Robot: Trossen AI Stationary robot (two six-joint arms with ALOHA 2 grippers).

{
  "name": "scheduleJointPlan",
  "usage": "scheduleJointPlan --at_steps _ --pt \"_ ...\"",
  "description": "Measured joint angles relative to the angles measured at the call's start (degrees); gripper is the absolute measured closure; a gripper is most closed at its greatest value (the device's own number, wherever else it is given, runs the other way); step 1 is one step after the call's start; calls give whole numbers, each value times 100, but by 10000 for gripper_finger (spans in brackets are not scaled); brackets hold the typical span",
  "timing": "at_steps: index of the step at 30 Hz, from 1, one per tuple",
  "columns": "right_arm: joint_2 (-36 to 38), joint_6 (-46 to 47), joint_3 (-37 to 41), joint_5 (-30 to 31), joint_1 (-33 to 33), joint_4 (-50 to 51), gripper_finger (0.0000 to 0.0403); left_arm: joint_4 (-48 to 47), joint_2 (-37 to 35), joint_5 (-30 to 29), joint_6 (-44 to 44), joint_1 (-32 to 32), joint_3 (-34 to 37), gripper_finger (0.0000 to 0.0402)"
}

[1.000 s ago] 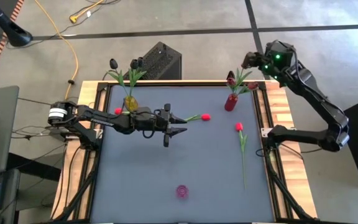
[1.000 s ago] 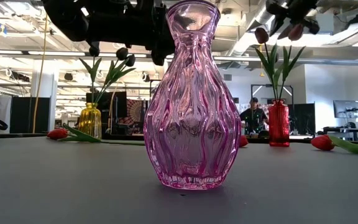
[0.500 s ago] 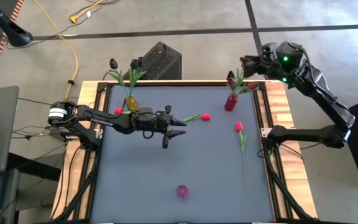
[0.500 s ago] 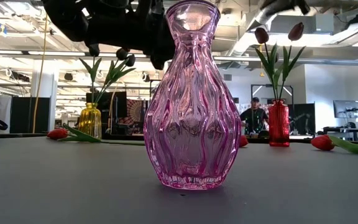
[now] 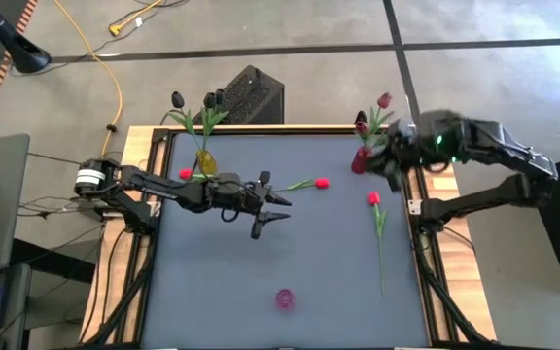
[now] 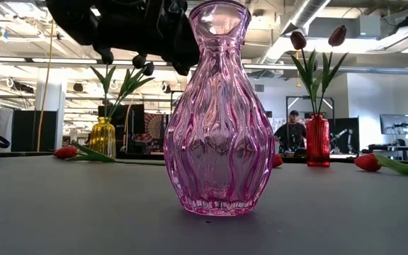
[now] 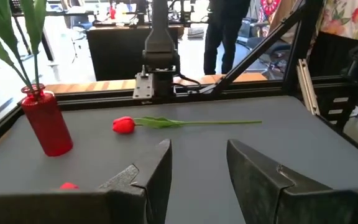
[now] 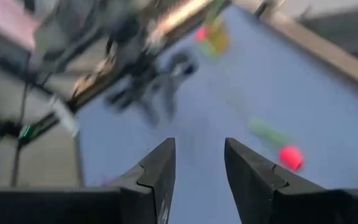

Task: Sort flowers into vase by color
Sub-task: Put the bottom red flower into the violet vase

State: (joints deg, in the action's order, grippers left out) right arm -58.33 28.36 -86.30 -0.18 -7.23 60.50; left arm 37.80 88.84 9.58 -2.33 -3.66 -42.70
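Observation:
Red tulips lie flat on the grey table: one [image 5: 322,182] at the centre, one [image 5: 373,197] with a long stem at the right, one [image 5: 185,173] beside the yellow vase [image 5: 202,160]. The yellow vase holds near-black tulips [image 5: 178,99]. The red vase [image 5: 361,160] holds dark crimson tulips [image 5: 384,100]. A pink vase [image 5: 284,298] stands near the front edge. My left gripper [image 5: 272,199] hovers open left of the centre tulip, with nothing between its fingers [image 7: 197,168]. My right gripper [image 5: 389,160] is open and blurred beside the red vase [image 8: 199,168].
The pink vase [image 6: 218,106] fills the middle of the low view, with the left arm [image 6: 119,28] dark above it. Wooden rails [image 5: 426,224] edge the table. A black box [image 5: 251,92] stands beyond the far edge. A person [image 6: 289,131] is in the room behind.
My right gripper has swung from beyond the table's far right corner in over the table, toward the near edge, and now hangs beside the red vase. It has tipped downward as it went. Its fingers stay open.

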Motion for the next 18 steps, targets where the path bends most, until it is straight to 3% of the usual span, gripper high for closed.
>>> scheduleJointPlan --at_steps 4,11,18 --pt "-143 837 0 412 1045 615 240 1 0 0 66 0 0 260" --pt "-632 2765 176 1719 2607 2017 240 -2 0 -7 245 0 0 260" --pt "-768 4581 1547 1746 3319 2220 240 1 0 4 278 0 0 260"
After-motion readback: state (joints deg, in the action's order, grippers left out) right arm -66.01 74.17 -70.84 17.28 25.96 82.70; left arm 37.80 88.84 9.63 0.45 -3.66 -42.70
